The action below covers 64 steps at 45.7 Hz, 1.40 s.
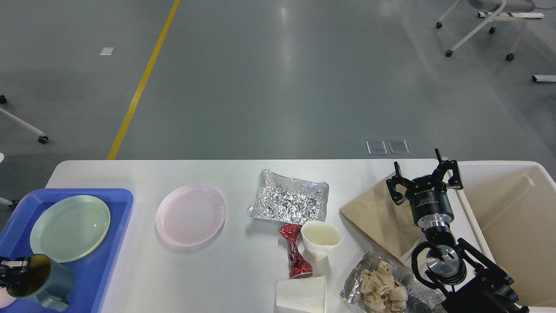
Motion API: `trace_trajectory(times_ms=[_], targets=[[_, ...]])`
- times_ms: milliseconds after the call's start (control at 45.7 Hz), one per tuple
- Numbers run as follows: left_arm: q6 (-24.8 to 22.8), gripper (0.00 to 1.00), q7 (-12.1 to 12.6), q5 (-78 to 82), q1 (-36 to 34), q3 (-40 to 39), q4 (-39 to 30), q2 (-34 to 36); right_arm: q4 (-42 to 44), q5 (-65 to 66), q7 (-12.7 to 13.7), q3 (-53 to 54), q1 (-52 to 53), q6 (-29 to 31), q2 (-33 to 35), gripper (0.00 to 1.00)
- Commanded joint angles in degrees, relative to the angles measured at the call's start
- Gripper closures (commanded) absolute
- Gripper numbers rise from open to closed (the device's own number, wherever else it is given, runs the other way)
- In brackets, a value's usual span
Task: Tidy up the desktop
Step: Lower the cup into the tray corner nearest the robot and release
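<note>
Desk point(243, 174): white desktop spanning the near view, carrying blue tray point(117, 226) at left with green plate point(69, 228), pink plate point(190, 214), foil sheet point(288, 201), red wrapper point(295, 252), paper cup point(320, 239), brown paper point(377, 217). Left pincer point(11, 278): near-left edge, gripping the rim of grey mug point(47, 284) over the tray. Right pincer point(423, 174): fingers spread wide, above brown paper beside cream bin point(512, 208).

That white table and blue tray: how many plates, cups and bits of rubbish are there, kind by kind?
Plates: 2, green plate, pink plate
Cups: 4, grey mug, pink cup, upright paper cup, tipped paper cup
Foil pieces: 2
Red wrapper: 1
Brown paper: 1
Total: 10
</note>
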<state>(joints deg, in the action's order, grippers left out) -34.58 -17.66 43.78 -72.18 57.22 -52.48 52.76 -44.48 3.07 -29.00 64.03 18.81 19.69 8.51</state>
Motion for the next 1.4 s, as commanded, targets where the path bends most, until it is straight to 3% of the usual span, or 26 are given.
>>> trace_trajectory(times_ms=[0,241,504,569,657,701,1073,1139,1183,1226,1380], targets=[[0.2,0.95,0.0,1.1,1.8,-1.6,0.4,-0.1,0.0,0.0,0.0,0.0,0.0,0.0,0.0,0.0],[0.0,0.95,-2.5,3.2,4.1,-3.7,0.4,-0.5,0.1,-0.1,0.0,0.0,0.0,0.0,0.0,0.0],[0.3,0.89,-2.7,2.9,4.6,-3.8,0.4,-0.5,0.0,0.0,0.0,0.0,0.0,0.0,0.0,0.0],[0.7,0.76,-2.6,2.4,4.6,-3.6,0.4,-0.4,0.0,0.0,0.0,0.0,0.0,0.0,0.0,0.0],[2.7,0.31,-2.4,1.5,4.5,-3.9,0.4,-0.3,0.0,0.0,0.0,0.0,0.0,0.0,0.0,0.0],[3.7,0.18,-2.2,0.3,4.6,-4.0,0.4,-0.5,0.0,0.0,0.0,0.0,0.0,0.0,0.0,0.0],[2.4,0.05,-2.4,-1.0,3.1,-2.9,-3.3,0.4,0.0,-0.1,0.0,0.0,0.0,0.0,0.0,0.0],[0.3,0.05,-2.3,-0.9,0.2,-1.1,-3.6,0.9,0.0,0.0,0.0,0.0,0.0,0.0,0.0,0.0],[-4.8,0.05,-2.7,-1.0,-6.7,4.5,-4.8,0.9,0.0,0.0,0.0,0.0,0.0,0.0,0.0,0.0],[-7.0,0.05,-2.7,-1.2,-10.6,7.4,-6.2,0.9,0.0,0.0,0.0,0.0,0.0,0.0,0.0,0.0],[-11.1,0.05,-2.3,-6.0,-27.9,18.9,-14.7,0.0,0.0,-0.1,0.0,0.0,0.0,0.0,-0.1,0.0]])
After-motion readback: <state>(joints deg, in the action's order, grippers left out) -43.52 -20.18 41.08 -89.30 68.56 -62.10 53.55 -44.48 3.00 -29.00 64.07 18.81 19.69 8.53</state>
